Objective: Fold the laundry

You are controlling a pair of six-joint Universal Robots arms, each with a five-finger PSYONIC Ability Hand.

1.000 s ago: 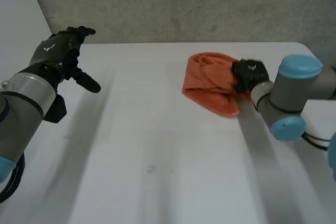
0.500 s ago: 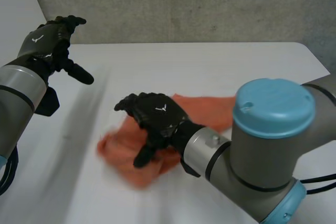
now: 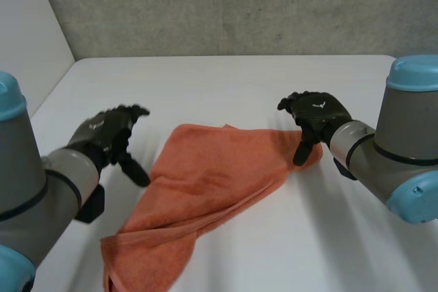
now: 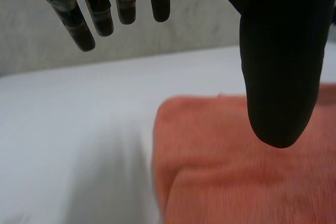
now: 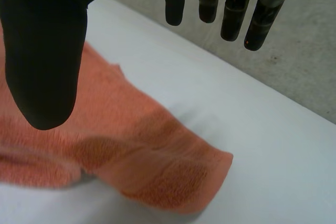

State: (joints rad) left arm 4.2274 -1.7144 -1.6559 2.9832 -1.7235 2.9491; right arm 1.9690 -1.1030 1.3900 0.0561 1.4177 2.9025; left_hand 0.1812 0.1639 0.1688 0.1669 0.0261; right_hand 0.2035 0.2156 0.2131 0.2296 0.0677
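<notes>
An orange towel (image 3: 205, 182) lies spread across the middle of the white table (image 3: 226, 80), partly doubled along its near edge. My left hand (image 3: 109, 135) hovers just beside the towel's left edge, fingers straight and apart, holding nothing. In the left wrist view the towel (image 4: 247, 166) lies below the thumb (image 4: 278, 66). My right hand (image 3: 311, 114) hangs open above the towel's far right corner, thumb pointing down near the cloth. That corner (image 5: 205, 171) shows in the right wrist view under the spread fingers (image 5: 231, 14), clear of them.
A grey concrete wall (image 3: 226, 5) rises behind the table's far edge. Bare tabletop lies beyond the towel and to its right. My right arm (image 3: 404, 148) reaches in from the right side.
The right hand dragged the bunched towel from the far right to the middle, let it go and drew back right. The towel now lies spread out. The left hand came down beside it.
</notes>
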